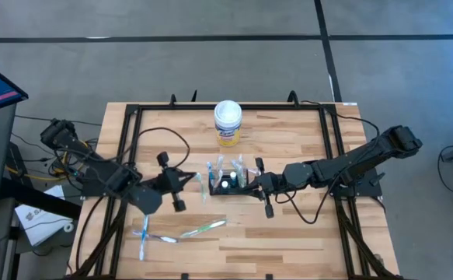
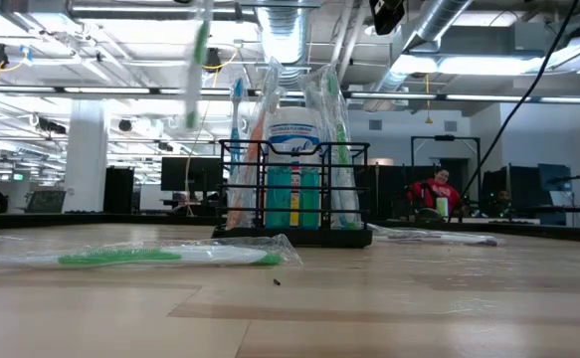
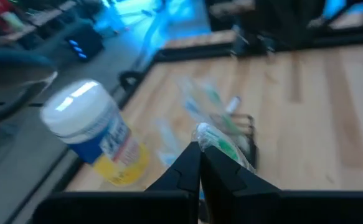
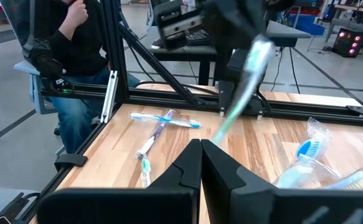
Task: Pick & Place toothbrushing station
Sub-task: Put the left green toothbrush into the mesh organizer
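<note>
I see both arms reaching in toward mid-frame in the high view. My left arm comes from the left edge, elbow low at centre-left, wrist angled right; left gripper [image 1: 197,180] sits just left of centre, fingers [image 3: 190,163] pressed together w/ a wrapped brush pinched at the tips. My right arm stretches from upper right, nearly straight, down-left; right gripper [image 1: 251,183] sits just right of centre, fingers [image 4: 193,163] closed, nothing btwn them.

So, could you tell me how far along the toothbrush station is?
Done: several wrapped toothbrushes stand in the black caddy. In hand: the left pincer is shut on a wrapped green toothbrush near the caddy. Left: four wrapped toothbrushes lie on the table.
</note>
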Robot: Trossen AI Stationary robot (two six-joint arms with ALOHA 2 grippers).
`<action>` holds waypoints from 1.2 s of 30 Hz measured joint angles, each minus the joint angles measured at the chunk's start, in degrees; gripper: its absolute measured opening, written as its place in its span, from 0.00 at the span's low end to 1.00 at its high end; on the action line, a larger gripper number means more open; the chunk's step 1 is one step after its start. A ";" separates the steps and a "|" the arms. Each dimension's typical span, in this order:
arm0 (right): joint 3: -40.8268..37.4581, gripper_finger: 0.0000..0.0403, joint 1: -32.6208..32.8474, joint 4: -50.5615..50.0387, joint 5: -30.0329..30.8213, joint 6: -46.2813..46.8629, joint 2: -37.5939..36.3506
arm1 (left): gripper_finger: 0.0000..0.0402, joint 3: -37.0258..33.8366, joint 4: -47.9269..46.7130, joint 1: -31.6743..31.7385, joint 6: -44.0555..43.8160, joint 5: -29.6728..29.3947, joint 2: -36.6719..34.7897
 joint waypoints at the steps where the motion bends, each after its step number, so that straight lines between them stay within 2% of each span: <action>1: 0.00 0.00 0.00 0.00 0.00 0.00 0.00 | 0.00 0.00 1.04 0.40 0.77 -0.95 0.00; 11: 0.00 0.00 0.00 -0.02 0.00 0.00 0.00 | 0.00 0.00 7.57 4.19 6.39 -3.24 0.31; 19: 0.00 0.00 0.00 -0.02 0.00 0.00 0.00 | 0.00 -0.02 9.58 6.87 7.14 -4.58 4.70; 25: 0.00 0.00 0.00 -0.06 -0.01 0.00 0.00 | 0.00 -0.02 17.30 7.43 16.01 -6.47 6.86; 28: 0.00 0.00 0.00 -0.29 -0.01 0.00 0.00 | 0.00 -0.02 18.20 7.41 19.33 -7.94 6.73; 36: 0.00 0.00 0.04 -1.11 -0.02 0.00 0.00 | 0.00 -0.73 18.33 7.41 19.08 -7.03 6.38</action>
